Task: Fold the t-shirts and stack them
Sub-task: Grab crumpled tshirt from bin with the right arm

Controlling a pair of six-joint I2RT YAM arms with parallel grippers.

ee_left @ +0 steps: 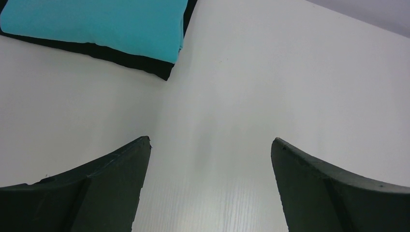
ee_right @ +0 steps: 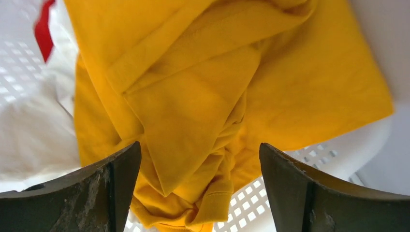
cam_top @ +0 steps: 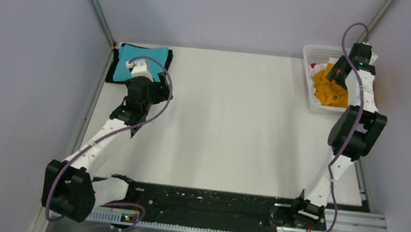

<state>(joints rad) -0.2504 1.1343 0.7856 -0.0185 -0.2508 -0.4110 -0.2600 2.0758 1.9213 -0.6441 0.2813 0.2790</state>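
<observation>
We see the left gripper point(ee_left: 210, 140) with its two dark fingers spread wide over the bare white table point(ee_left: 290, 96), holding nothing. In the upper left of the left wrist view lies the folded teal t-shirt point(ee_left: 96, 24). It rests flat on a black t-shirt point(ee_left: 130, 60), whose edge shows as a dark band along its lower side. The top edge of the frame cuts off both. In the top view this stack sits in the upper left corner of the table, partly covered by the left wrist.

The right gripper point(ee_right: 199, 145) hangs over the white lattice basket point(cam_top: 314, 51) at the upper right of the top view, its fingers wide apart and holding nothing. Between and beyond them the crumpled orange-yellow t-shirt point(ee_right: 203, 96) lies in the basket. We cannot tell whether the fingertips touch the cloth. A blurred white cloth point(ee_right: 34, 125) fills the left of the right wrist view. A strip of red cloth point(ee_right: 44, 29) shows at the upper left, cut off by the frame
</observation>
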